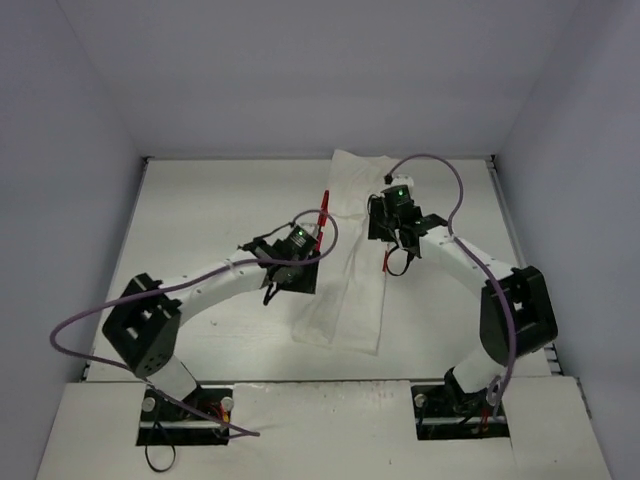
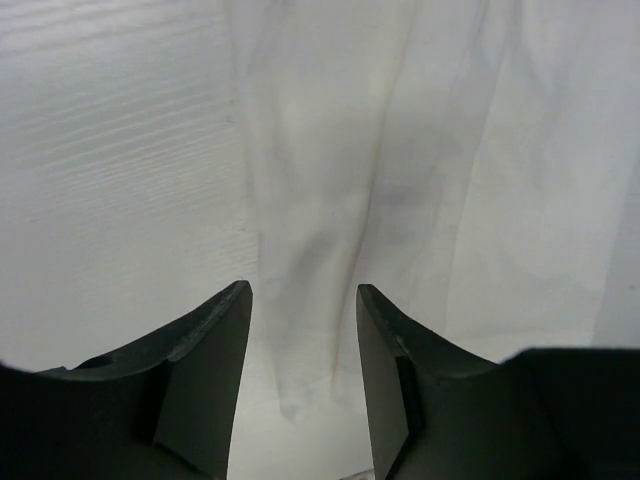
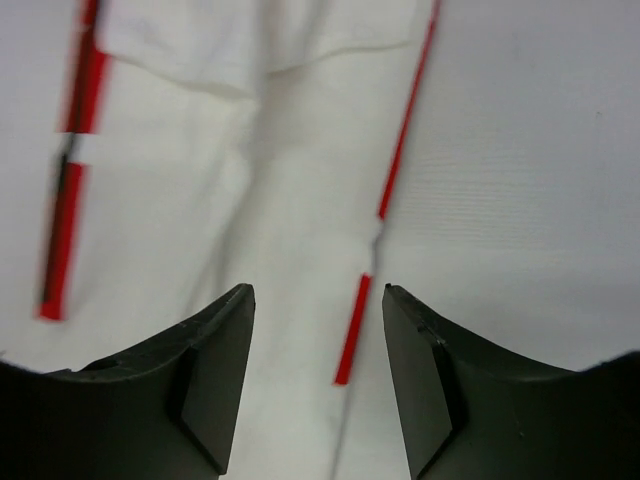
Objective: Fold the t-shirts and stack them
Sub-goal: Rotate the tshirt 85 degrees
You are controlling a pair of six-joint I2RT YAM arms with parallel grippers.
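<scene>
The white t-shirt (image 1: 345,290) lies on the table folded into a long narrow strip running from the back to the front. A thin sliver of its red print (image 1: 323,213) shows at the left fold. My left gripper (image 1: 310,248) is at the strip's left edge, open and empty; in the left wrist view (image 2: 300,290) the white cloth (image 2: 420,150) lies under and beyond the jaws. My right gripper (image 1: 385,222) is at the strip's right edge, open and empty; in the right wrist view (image 3: 318,290) the cloth (image 3: 300,180) shows red print edges (image 3: 355,330).
The white table (image 1: 220,200) is closed in by pale walls at the back and both sides. Purple cables (image 1: 90,320) loop off both arms. The arm bases sit on the near ledge (image 1: 320,420).
</scene>
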